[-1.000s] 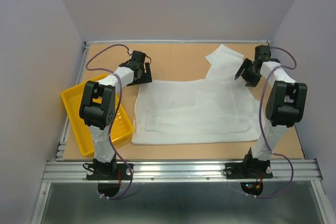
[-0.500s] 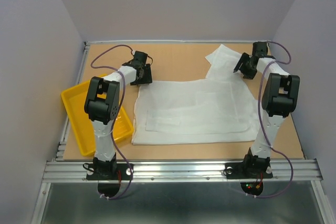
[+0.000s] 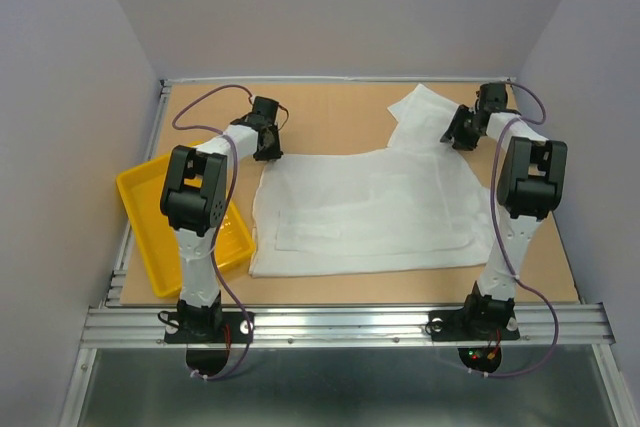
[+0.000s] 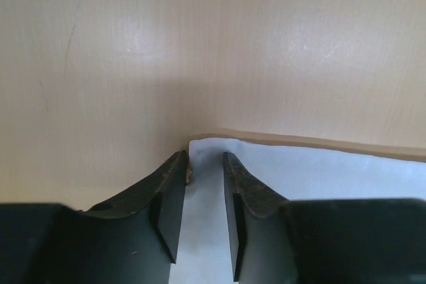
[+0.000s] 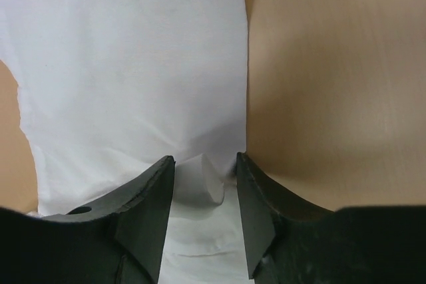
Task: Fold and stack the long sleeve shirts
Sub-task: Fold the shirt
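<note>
One of the long sleeve shirts (image 3: 370, 207) lies spread flat and white on the wooden table (image 3: 330, 112), with a sleeve (image 3: 425, 112) angled toward the far edge. My left gripper (image 3: 268, 150) is at the shirt's far left corner. In the left wrist view its jaws (image 4: 204, 157) are narrowly apart, straddling that corner (image 4: 319, 171), which lies flat between them. My right gripper (image 3: 453, 139) is down where the sleeve meets the body. In the right wrist view its jaws (image 5: 204, 159) stand apart around a small raised fold (image 5: 200, 177) of the cloth (image 5: 133, 64).
A yellow tray (image 3: 140, 202) sits at the left edge, partly under the left arm. Grey walls enclose the table on three sides. A metal rail (image 3: 340, 322) runs along the near edge by both arm bases.
Both sets of jaws have narrowed over the cloth. The right gripper has moved farther back and left onto the sleeve's base; the left gripper has settled at the shirt's far left corner.
</note>
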`<state>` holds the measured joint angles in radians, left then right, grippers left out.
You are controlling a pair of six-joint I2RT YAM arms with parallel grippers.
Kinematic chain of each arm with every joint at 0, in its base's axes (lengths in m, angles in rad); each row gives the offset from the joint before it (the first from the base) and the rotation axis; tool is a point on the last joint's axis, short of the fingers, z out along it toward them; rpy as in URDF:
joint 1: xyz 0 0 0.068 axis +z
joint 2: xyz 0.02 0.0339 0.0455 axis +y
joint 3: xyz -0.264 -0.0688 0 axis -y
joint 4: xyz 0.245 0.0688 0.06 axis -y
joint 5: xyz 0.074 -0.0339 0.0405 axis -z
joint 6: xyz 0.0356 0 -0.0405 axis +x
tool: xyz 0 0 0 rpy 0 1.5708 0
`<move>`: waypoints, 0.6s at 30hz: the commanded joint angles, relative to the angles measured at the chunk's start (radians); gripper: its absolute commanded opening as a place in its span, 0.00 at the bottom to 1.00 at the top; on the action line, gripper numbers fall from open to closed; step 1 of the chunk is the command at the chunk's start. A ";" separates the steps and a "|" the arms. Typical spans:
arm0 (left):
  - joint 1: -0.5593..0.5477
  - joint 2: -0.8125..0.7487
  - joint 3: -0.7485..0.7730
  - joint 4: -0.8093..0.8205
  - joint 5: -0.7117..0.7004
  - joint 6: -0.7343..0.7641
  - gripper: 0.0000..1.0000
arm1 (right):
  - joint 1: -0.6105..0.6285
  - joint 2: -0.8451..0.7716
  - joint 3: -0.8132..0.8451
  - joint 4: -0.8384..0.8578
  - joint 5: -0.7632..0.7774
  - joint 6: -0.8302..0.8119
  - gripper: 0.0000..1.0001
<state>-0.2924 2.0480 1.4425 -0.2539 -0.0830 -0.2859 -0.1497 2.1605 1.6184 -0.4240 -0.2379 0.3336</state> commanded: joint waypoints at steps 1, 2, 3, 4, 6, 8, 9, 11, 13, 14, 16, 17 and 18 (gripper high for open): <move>0.001 0.026 0.044 -0.016 0.043 0.014 0.30 | 0.001 0.035 0.028 0.016 -0.049 -0.019 0.40; 0.001 0.026 0.048 -0.021 0.040 0.017 0.29 | 0.001 0.036 0.031 0.016 -0.051 -0.022 0.35; 0.002 0.026 0.058 -0.024 0.034 0.021 0.24 | 0.001 0.035 0.037 0.016 -0.051 -0.027 0.26; 0.004 0.024 0.061 -0.033 0.028 0.030 0.23 | 0.001 0.033 0.038 0.016 -0.051 -0.030 0.21; 0.006 0.017 0.070 -0.042 0.011 0.037 0.17 | 0.001 0.024 0.043 0.016 -0.049 -0.036 0.10; 0.006 0.009 0.076 -0.048 -0.004 0.045 0.13 | -0.001 0.015 0.047 0.014 -0.046 -0.041 0.03; 0.006 -0.002 0.081 -0.054 -0.018 0.053 0.10 | 0.001 0.001 0.049 0.016 -0.041 -0.047 0.01; 0.006 -0.014 0.084 -0.058 -0.041 0.060 0.06 | 0.001 -0.016 0.049 0.016 -0.022 -0.051 0.01; 0.007 -0.035 0.084 -0.064 -0.061 0.068 0.06 | 0.001 -0.048 0.051 0.017 -0.006 -0.059 0.01; 0.007 -0.043 0.084 -0.065 -0.067 0.073 0.03 | 0.001 -0.060 0.051 0.018 0.011 -0.064 0.01; 0.007 -0.067 0.079 -0.067 -0.086 0.077 0.02 | 0.001 -0.094 0.049 0.018 0.022 -0.074 0.01; 0.007 -0.075 0.076 -0.064 -0.093 0.076 0.03 | 0.001 -0.106 0.049 0.018 0.028 -0.079 0.01; 0.006 -0.093 0.067 -0.065 -0.103 0.074 0.03 | 0.001 -0.117 0.041 0.018 0.037 -0.084 0.01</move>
<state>-0.2924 2.0651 1.4837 -0.2977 -0.1234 -0.2352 -0.1493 2.1555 1.6188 -0.4225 -0.2459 0.2863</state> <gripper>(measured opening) 0.102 0.020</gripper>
